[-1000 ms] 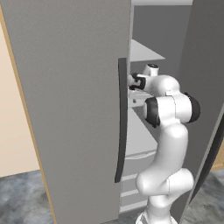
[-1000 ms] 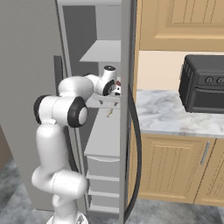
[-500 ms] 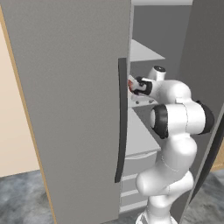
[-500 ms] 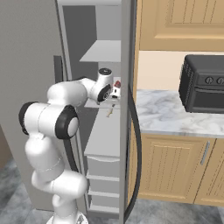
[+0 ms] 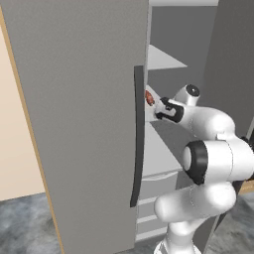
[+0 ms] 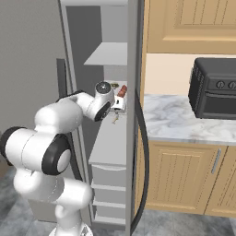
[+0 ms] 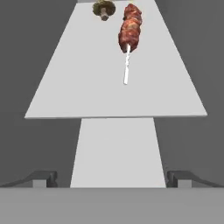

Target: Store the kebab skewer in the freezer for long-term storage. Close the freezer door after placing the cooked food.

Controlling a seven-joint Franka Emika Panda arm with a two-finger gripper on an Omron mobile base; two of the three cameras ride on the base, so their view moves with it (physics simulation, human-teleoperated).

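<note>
Now the arm has folded back a little compared with a moment ago: its elbow is lower and closer to the base, and the end effector point(image 6: 117, 109) is drawing away from the shelf point(image 7: 78, 83) inside the freezer point(image 6: 99, 32). The kebab skewer point(image 7: 129, 34) lies free on this shelf, toward the back, with the bare end of its stick pointing to the end effector. The end effector is wide open and empty; its two fingertips point(image 7: 43, 178) stand off the shelf's front edge, well apart from the skewer. Just beside the skewer, at the back of the shelf, sits a small mushroom point(image 7: 103, 8). So the placing looks finished. I judge that the freezer door point(image 5: 74, 109), standing open beside the shelf, must be shut next.
</note>
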